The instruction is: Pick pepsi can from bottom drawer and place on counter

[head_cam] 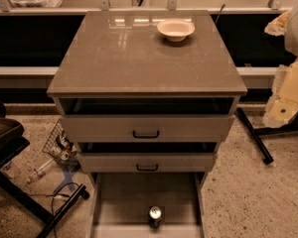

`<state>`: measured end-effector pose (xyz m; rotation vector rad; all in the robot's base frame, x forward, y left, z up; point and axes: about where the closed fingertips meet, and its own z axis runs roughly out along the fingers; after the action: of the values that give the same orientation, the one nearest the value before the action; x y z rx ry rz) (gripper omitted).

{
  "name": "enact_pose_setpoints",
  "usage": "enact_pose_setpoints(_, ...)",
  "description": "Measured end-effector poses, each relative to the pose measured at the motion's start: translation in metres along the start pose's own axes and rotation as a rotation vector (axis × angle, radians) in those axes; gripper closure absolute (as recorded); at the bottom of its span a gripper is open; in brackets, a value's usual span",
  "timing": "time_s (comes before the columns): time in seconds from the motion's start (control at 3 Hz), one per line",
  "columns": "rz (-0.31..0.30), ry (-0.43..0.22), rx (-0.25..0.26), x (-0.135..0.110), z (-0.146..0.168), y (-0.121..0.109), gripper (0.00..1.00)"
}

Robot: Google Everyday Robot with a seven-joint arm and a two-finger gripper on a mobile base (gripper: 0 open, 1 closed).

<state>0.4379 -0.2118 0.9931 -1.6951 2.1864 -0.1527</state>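
Observation:
The pepsi can [155, 216] stands upright with its silver top showing, near the front middle of the open bottom drawer [119, 202]. The counter [139, 58] is the glossy grey-brown top of the cabinet. My cream-coloured arm hangs at the right edge of the camera view. Its lower end with the gripper [282, 112] sits to the right of the cabinet, higher than the counter. It is far from the can and holds nothing that I can see.
A shallow cream bowl [176, 29] sits at the back right of the counter. Two upper drawers with black handles [146, 134] stand partly pulled out above the bottom drawer. A black stand leg [254, 135] lies on the floor at right. A dark chair base and cables [54, 202] are at left.

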Motion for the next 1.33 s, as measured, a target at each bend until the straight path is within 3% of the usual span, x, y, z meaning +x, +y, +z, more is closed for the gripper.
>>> enact_pose_setpoints(0.33, 0.0, 0.0, 0.0, 0.0, 0.0, 0.0, 0.0)
enact_pose_setpoints(0.67, 0.021, -0.054, -0.02, 0.002, 0.014, 0.001, 0.0)
enact_pose_setpoints(1.0, 0.032, -0.154, -0.064, 0.009, 0.05, 0.016, 0.0)
enact_pose_setpoints(1.33, 0.11, -0.386, -0.103, 0.044, 0.138, 0.057, 0.0)
